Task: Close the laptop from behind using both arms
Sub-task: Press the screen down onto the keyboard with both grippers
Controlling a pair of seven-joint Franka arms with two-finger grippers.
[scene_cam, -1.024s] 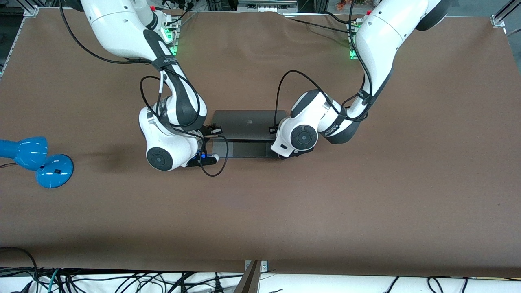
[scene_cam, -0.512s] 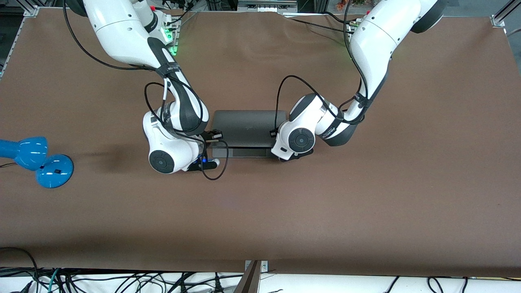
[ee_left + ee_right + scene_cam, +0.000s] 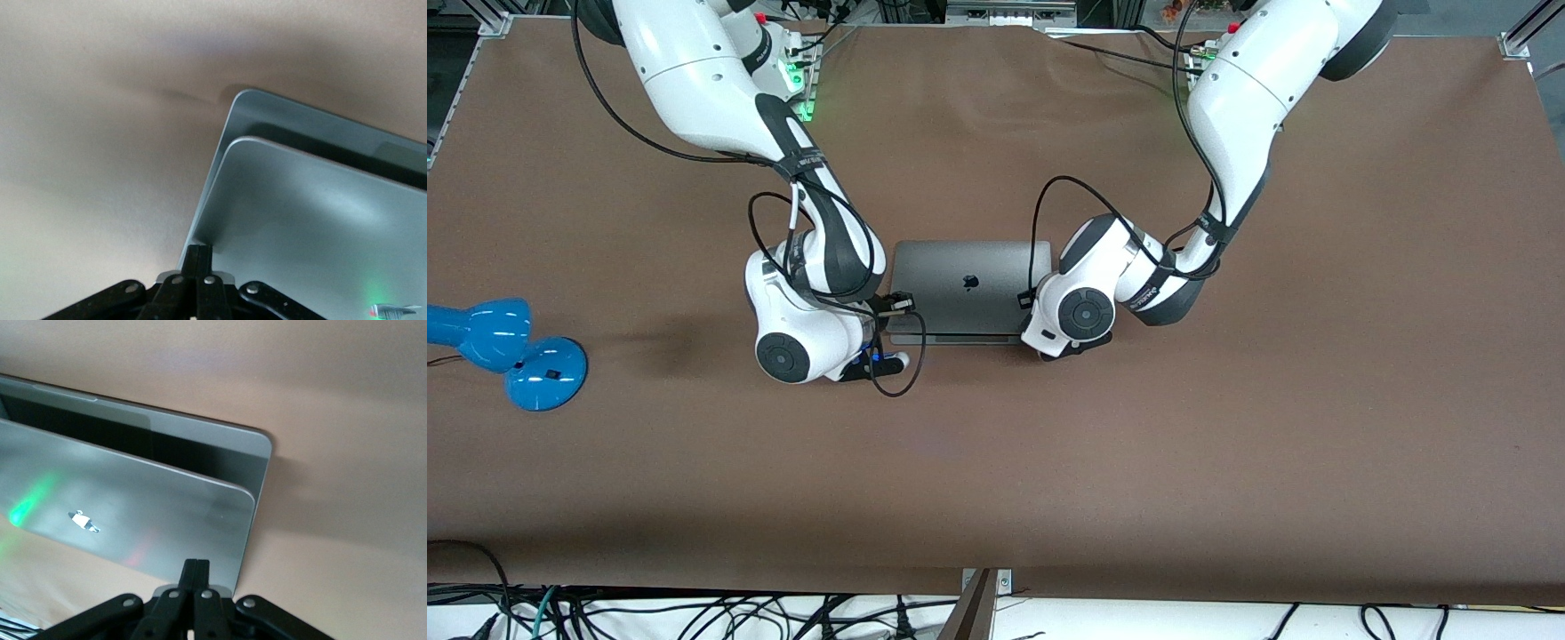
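The grey laptop (image 3: 967, 286) lies mid-table with its logo lid tilted low over the base; only a thin strip of the base shows at the edge nearer the front camera. My left gripper (image 3: 200, 257) is shut, its fingertips against the lid's (image 3: 300, 227) outer face by the side edge toward the left arm's end. My right gripper (image 3: 197, 570) is shut, its fingertips against the lid (image 3: 133, 500) by the other side edge. In the front view both wrists (image 3: 1080, 311) (image 3: 800, 333) hang over the laptop's two sides and hide the fingers.
A blue desk lamp (image 3: 511, 347) lies at the right arm's end of the brown table (image 3: 996, 462). Black cables loop off both wrists beside the laptop.
The lid has swung down toward the base, hiding the trackpad and most of the base. Both wrists have moved with it toward the front camera.
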